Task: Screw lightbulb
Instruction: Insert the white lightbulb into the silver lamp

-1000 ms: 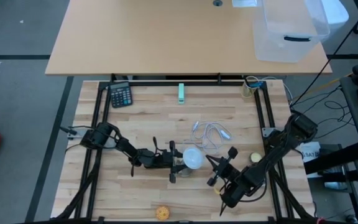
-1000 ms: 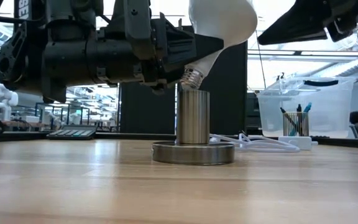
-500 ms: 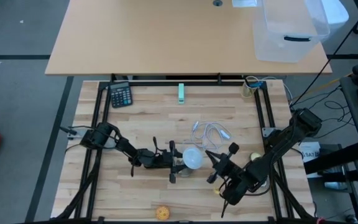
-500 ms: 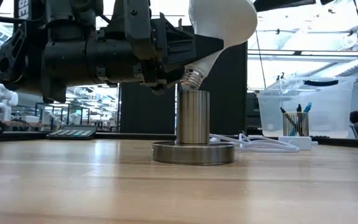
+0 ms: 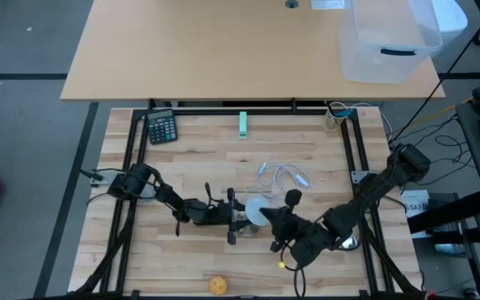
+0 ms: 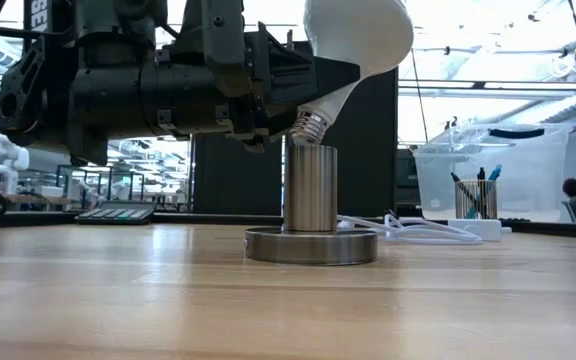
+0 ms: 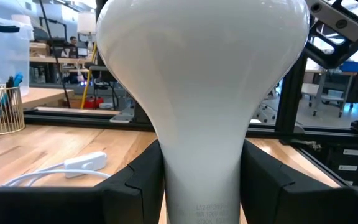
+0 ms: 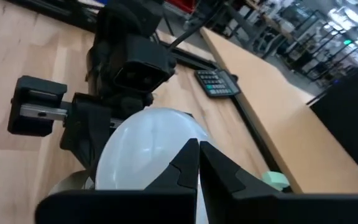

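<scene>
The white lightbulb (image 5: 258,210) is tilted, its screw base (image 6: 308,125) at the mouth of the steel socket tube (image 6: 310,185), which stands on a round steel base (image 6: 311,245). My left gripper (image 5: 238,217) comes in from the table's left and is shut on the bulb. My right gripper (image 5: 275,219) is shut and sits just right of the globe (image 8: 145,149). The right gripper is outside the low view. My left gripper pinches the bulb's tapering neck (image 7: 201,186) between its two fingers (image 7: 143,180), just above the screw base. The fingers come level from the table's left. The bulb leans globe-up toward the table's right, its screw base on the socket's rim. My right gripper: I cannot tell whether its shut fingertips (image 8: 188,158) touch the globe.
A white cable with a switch (image 5: 282,177) lies just beyond the socket. A calculator (image 5: 162,127) and a green piece (image 5: 243,124) are near the far edge. An orange ball (image 5: 217,285) lies near the front edge. A clear bin (image 5: 386,42) stands on the far table.
My right gripper has gone toward the table's left, from a little right of the bulb to right beside its globe. The bulb and my left gripper have stayed as they were.
</scene>
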Robot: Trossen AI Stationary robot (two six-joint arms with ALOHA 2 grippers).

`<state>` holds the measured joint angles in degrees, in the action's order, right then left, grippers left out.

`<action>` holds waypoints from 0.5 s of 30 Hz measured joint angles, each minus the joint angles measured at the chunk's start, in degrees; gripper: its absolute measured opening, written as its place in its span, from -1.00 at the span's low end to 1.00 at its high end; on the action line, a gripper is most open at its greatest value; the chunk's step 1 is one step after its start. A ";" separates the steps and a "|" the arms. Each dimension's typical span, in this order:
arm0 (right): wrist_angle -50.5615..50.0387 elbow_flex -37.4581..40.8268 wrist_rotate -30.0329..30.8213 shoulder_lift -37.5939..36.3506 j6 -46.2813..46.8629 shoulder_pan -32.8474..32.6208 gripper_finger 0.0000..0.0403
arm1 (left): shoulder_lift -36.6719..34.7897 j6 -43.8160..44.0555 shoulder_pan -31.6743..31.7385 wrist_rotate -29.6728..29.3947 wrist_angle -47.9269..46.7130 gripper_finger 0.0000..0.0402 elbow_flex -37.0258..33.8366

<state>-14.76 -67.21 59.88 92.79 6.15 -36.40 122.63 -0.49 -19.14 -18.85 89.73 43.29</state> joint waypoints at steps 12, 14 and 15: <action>-0.16 -0.13 -8.11 0.02 -1.69 3.67 -1.00 | 0.03 0.09 0.00 -0.13 -0.50 -0.19 -0.09; -0.07 -0.13 -8.92 0.00 -1.95 4.01 -1.00 | 0.04 0.07 0.00 -0.13 -0.52 -0.19 -0.09; -0.03 -0.13 -9.11 0.00 -2.14 4.10 -1.00 | 0.04 0.07 0.00 -0.13 -0.52 -0.19 -0.09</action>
<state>-14.79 -67.33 50.77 92.79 4.01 -32.29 122.67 -0.43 -19.14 -18.98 89.21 43.20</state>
